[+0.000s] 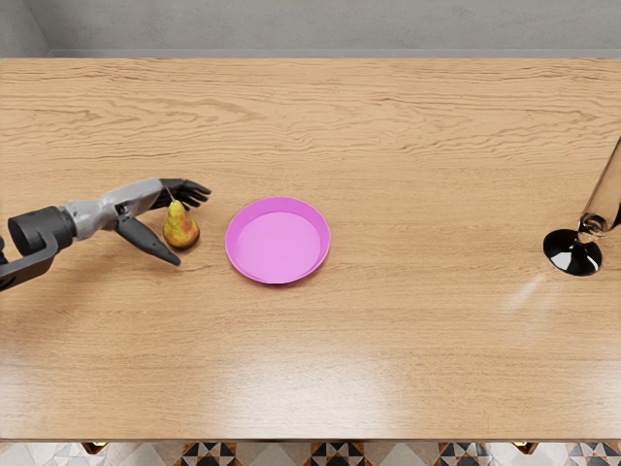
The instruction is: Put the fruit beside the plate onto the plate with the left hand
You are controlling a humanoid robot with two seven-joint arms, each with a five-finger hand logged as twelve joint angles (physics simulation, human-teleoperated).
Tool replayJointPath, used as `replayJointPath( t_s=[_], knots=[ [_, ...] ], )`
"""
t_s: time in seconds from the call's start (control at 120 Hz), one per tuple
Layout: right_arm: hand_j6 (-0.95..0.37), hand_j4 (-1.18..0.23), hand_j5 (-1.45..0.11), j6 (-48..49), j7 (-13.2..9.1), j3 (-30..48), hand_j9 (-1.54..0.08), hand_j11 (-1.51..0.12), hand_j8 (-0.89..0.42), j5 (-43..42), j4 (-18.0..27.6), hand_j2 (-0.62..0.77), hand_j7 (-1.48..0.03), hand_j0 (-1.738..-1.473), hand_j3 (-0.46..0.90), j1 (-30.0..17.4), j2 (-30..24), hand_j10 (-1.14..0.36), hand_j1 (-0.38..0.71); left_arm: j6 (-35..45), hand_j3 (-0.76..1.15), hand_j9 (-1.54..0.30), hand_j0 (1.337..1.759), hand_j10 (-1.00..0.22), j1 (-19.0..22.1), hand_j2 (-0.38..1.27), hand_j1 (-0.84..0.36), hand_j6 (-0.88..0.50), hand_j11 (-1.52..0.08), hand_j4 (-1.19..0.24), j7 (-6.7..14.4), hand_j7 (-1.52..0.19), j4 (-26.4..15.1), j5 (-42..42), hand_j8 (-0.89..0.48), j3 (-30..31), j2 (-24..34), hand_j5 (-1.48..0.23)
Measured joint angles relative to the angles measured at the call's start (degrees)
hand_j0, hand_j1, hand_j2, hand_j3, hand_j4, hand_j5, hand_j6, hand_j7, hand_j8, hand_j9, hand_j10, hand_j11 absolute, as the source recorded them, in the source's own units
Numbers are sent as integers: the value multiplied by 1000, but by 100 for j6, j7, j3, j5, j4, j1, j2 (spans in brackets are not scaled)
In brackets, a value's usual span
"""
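Left hand (153,209), fingers spread apart, flanks the upright pear (180,231) just beside the pink plate (277,243).

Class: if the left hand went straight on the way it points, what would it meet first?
Probably the pear, sitting between the left hand's spread thumb and fingers; the pink plate lies beyond it. Depth is unclear.

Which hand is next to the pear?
The left hand, entering from the left with the pear between thumb and fingers; the right hand is not in view.
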Motion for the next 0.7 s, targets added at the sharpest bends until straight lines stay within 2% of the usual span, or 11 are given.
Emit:
replayJointPath(
  t_s=[0.133,0.408,0.508,0.558,0.608,0.7],
  knots=[
    [0,0,0,0,0,0,0,0,0,0,0,0,0,-1658,0,0,0,0,-349,9,0,-409,1658,-318,0,68,-25,-320,-409,-319,0,-409,-23,77,-319,3,0,-409],
    [0,0,0,0,0,0,0,0,0,0,0,0,0,-1658,0,-1,0,0,-349,2,0,-670,1658,-507,-51,114,-262,-521,-669,-520,0,-667,-81,208,-502,84,9,-667],
    [0,0,0,0,0,0,0,0,0,0,0,0,0,-1658,0,0,0,0,-349,-21,0,-774,1656,-448,-50,133,-305,-601,-786,-600,-4,-758,-91,186,-439,127,24,-758],
    [0,0,0,0,0,0,0,0,0,0,0,0,0,-1658,0,0,0,0,-349,-33,0,-852,1654,-397,-58,142,-324,-578,-858,-653,-6,-826,-94,169,-411,166,31,-819],
    [0,0,0,0,0,0,0,0,0,0,0,0,0,-1658,0,0,0,0,-349,-34,0,-917,1653,-418,-62,224,-340,-559,-776,-704,-8,-882,-95,154,-397,201,34,-869],
    [0,0,0,0,0,0,0,0,0,0,0,0,0,-1658,0,0,0,0,-349,-41,0,-996,1651,-371,-71,270,-369,-515,-837,-768,-17,-958,-98,136,-348,238,35,-938]
  ],
)
